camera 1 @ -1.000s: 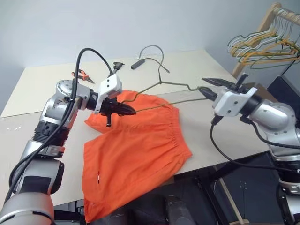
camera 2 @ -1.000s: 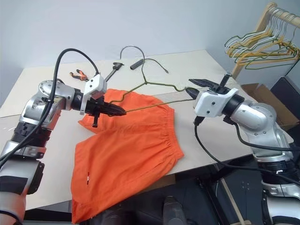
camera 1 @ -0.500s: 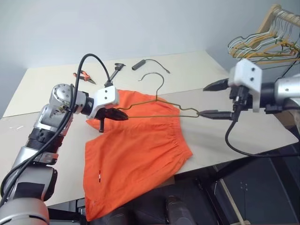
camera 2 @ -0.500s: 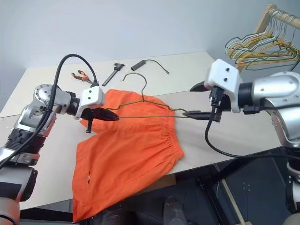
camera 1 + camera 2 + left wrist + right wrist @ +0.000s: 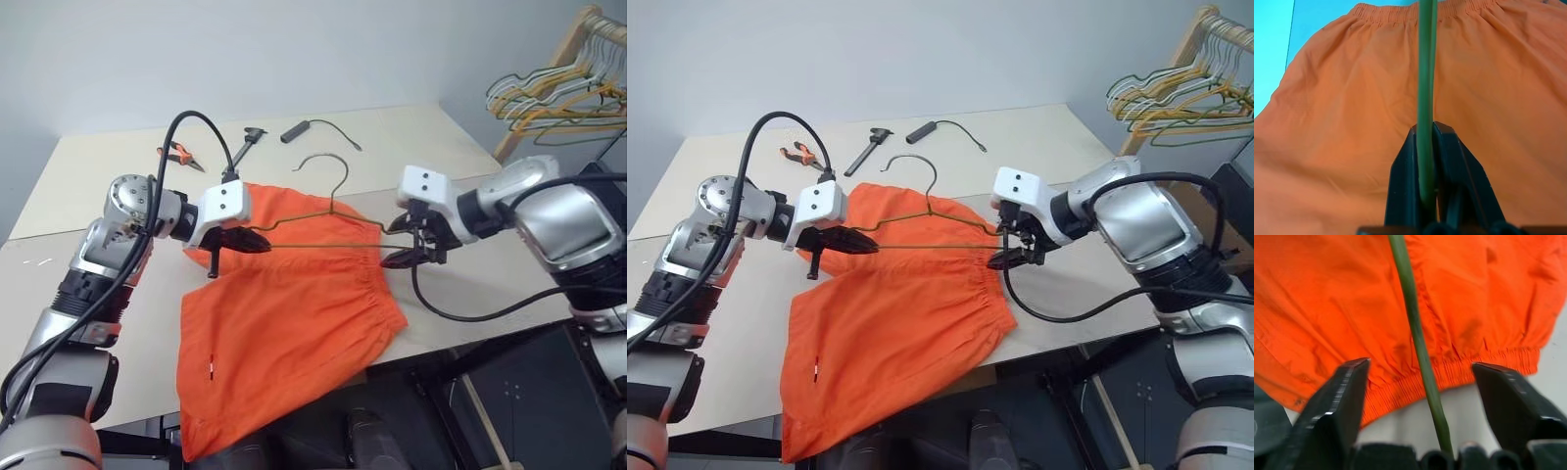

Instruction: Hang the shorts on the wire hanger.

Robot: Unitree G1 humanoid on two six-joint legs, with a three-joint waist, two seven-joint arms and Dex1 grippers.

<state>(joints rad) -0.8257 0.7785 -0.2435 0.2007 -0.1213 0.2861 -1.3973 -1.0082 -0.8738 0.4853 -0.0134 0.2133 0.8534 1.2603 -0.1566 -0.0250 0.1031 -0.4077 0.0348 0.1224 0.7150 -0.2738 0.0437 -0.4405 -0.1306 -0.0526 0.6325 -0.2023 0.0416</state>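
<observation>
The orange shorts (image 5: 284, 328) lie flat on the table, waistband toward my right arm, one leg hanging over the near edge. The wire hanger (image 5: 333, 196) is held level just above their upper part, hook pointing away from me. My left gripper (image 5: 255, 244) is shut on the hanger's left end; the wire (image 5: 1425, 122) runs out between the closed fingers (image 5: 1405, 191). My right gripper (image 5: 1001, 245) is open at the hanger's right corner, above the waistband. The wire (image 5: 1415, 333) passes between its spread fingers (image 5: 1347, 401) without touching either.
Orange-handled pliers (image 5: 174, 155), a black hand tool (image 5: 250, 137) and a black handle with a cord (image 5: 296, 128) lie at the back of the beige table (image 5: 88, 186). A wooden rack of bunched hangers (image 5: 558, 93) stands at the far right, beyond the table's edge.
My right gripper opened, let the hanger's right end go, then swung down and left to straddle that corner. The hanger sank closer to the shorts. The left gripper moved only slightly.
</observation>
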